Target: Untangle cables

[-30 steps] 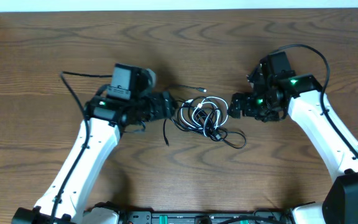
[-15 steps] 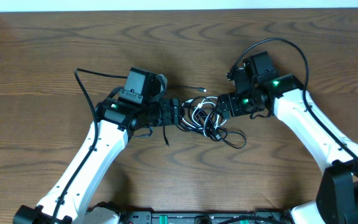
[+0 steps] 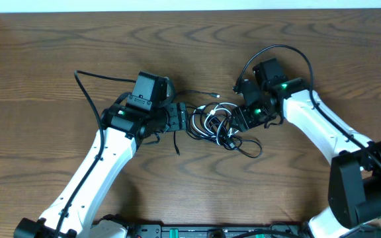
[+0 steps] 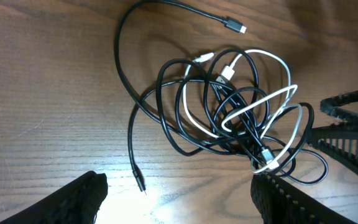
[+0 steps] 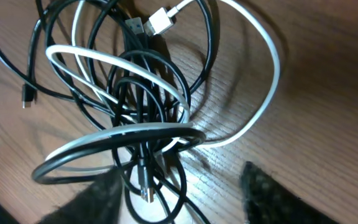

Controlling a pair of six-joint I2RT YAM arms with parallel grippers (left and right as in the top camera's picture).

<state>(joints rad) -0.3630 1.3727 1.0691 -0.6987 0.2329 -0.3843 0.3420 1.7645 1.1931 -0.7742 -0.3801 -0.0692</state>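
Both arms have closed in on the tangle of thin black and white cords (image 3: 218,127) mid-frame on the brown wooden tabletop (image 3: 58,53). Right claw (image 3: 237,121) now leans over its upper-right edge, jaws narrowing around some loops (nothing pinched yet, I think). Left claw (image 3: 186,121) hovers wide open and empty at the left edge.

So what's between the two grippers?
The cables, a black-and-white tangle, lie between the left gripper and right gripper; the overhead view shows it.

Read no text, label, brand, number or sign in my views; none legible on cables (image 4: 247,124), table (image 4: 42,93).
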